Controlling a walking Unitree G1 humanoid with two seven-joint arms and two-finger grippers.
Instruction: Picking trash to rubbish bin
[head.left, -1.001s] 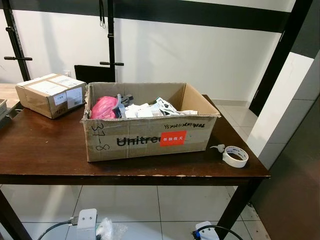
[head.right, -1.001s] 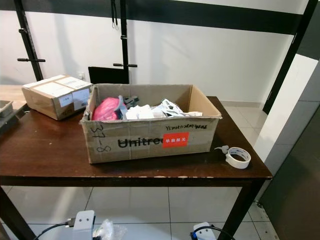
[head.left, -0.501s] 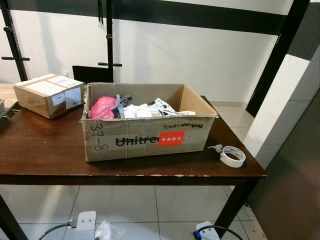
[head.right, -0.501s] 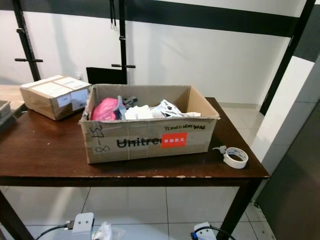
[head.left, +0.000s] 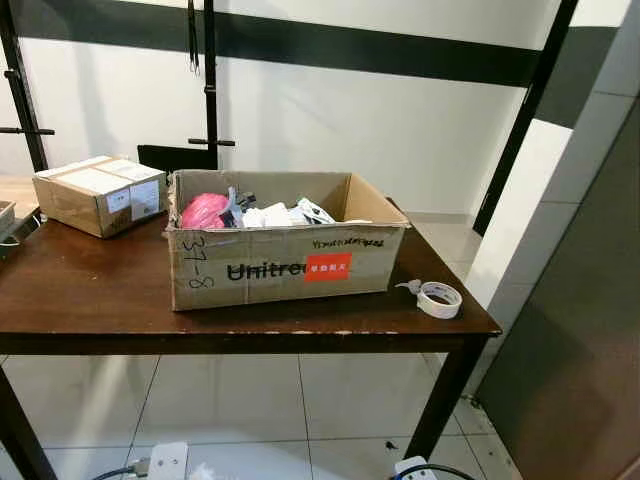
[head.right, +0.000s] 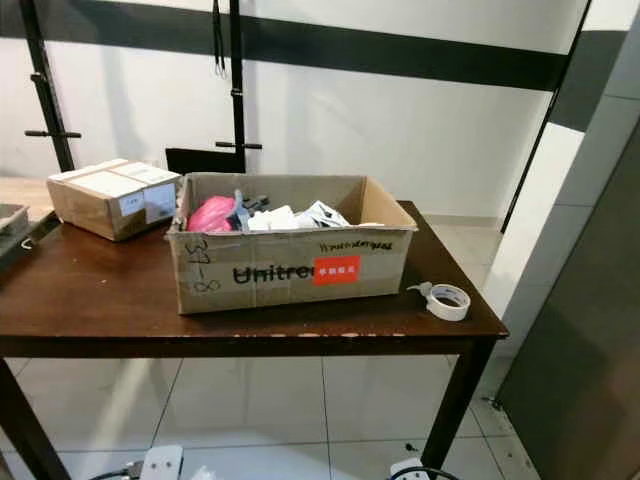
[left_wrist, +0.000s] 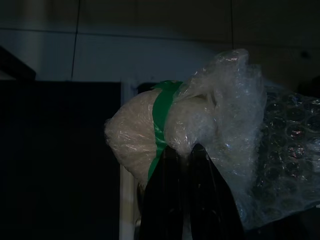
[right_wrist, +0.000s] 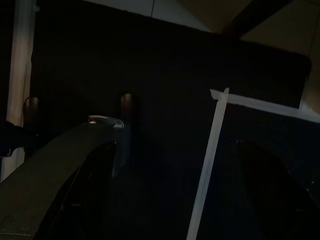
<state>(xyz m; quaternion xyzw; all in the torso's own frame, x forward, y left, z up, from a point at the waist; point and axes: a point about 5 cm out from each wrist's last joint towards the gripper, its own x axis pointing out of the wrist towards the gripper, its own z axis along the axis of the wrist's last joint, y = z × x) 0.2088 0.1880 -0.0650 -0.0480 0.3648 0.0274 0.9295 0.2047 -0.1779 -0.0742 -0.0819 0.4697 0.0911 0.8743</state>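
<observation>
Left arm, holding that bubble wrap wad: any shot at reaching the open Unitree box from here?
Probably not yet. The left gripper is shut on the bubble wrap bundle down low, and the open box sits back on the table, whose front edge stands between. Nothing covers the box top.

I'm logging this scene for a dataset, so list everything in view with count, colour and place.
Table: one, dark brown, foreground.
Open cardboard box: one, brown with a red label, table middle.
Trash in box: several pieces, pink, white and grey.
Sealed carton: one, brown, table's far left.
Tape roll: one, white, table's right end.
Bubble-wrap bundle: one, clear with a green band, pinched in the left end effector.
Left end effector: black, closed on the bundle.
Right end effector: dark wrist view, state unclear.
</observation>
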